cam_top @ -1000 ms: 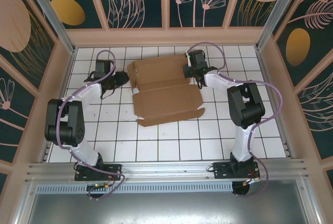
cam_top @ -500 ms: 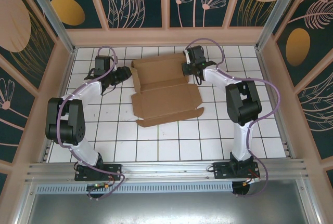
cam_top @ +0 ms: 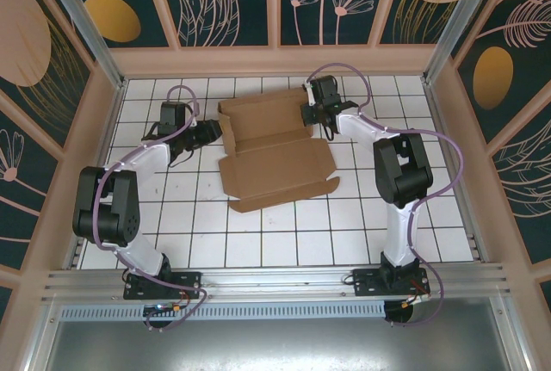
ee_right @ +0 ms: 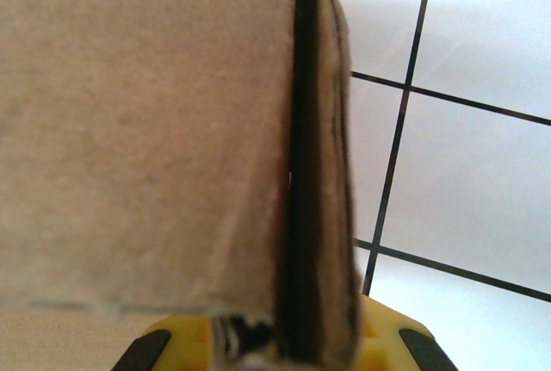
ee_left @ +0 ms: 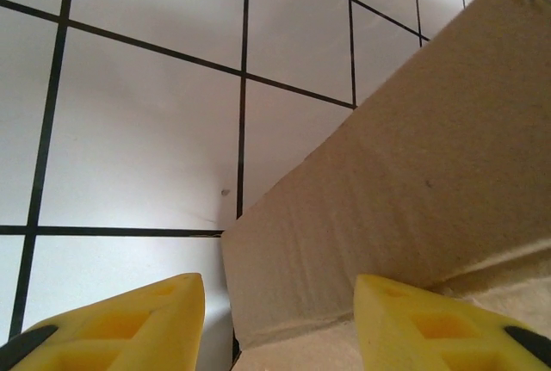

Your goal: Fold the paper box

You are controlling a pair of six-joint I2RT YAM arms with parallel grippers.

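Desk [cam_top: 258,242]: tiled. Box [cam_top: 271,151]: far centre, part-folded. Right gripper [cam_top: 312,115]: jaws clenched on the box's far right wall. Left gripper [cam_top: 211,130]: jaws released at the left flap's edge. Recommend anchoring right and raising the left flap squarely along its crease.

- The paper box [cam_top: 271,151] lies on the table [cam_top: 284,242], in the far half, about midway from side to side.
- The left gripper [cam_top: 209,132] is just beside the box's left edge, near the far end.
- The right gripper [cam_top: 310,114] is at the box's far right corner and touches it.
- In the left wrist view, a side of the box stands up on the right, ahead of the fingers.
- In the right wrist view, a folded edge of the box sits between the fingers.
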